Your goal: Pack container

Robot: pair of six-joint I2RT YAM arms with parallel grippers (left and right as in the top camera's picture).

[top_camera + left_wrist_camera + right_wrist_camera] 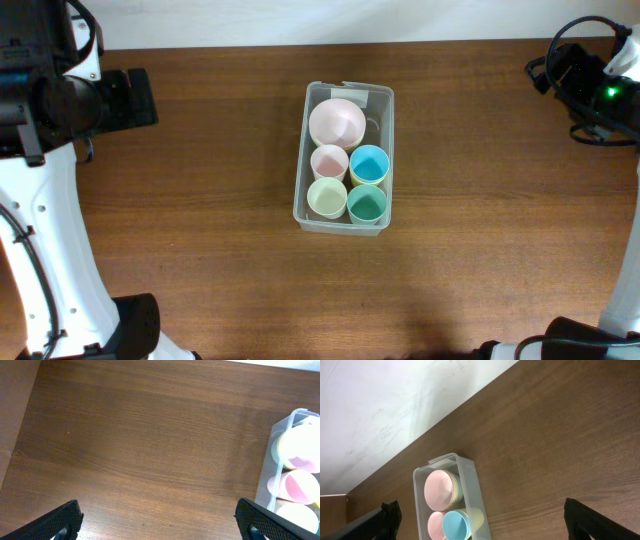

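Note:
The container (pixel 301 172) is a clear plastic bin at the table's middle. It holds a stack of pastel bowls (pixel 336 122) at its far end and several upright cups: pink (pixel 329 161), blue (pixel 369 164), pale green (pixel 327 198) and teal (pixel 367 204). My left gripper (pixel 157 510) is open over bare wood, with the container (pixel 267 475) well off to its right. My right gripper (pixel 481 510) is open too, high over the table, and the container (pixel 471 485) with its bowls (pixel 440 490) and blue cup (pixel 456 525) lies well off to its left. Neither gripper holds or touches anything.
The left arm (pixel 60 95) sits at the table's far left and the right arm (pixel 590 85) at the far right, both away from the bin. The table's back edge meets a white wall (pixel 395 405).

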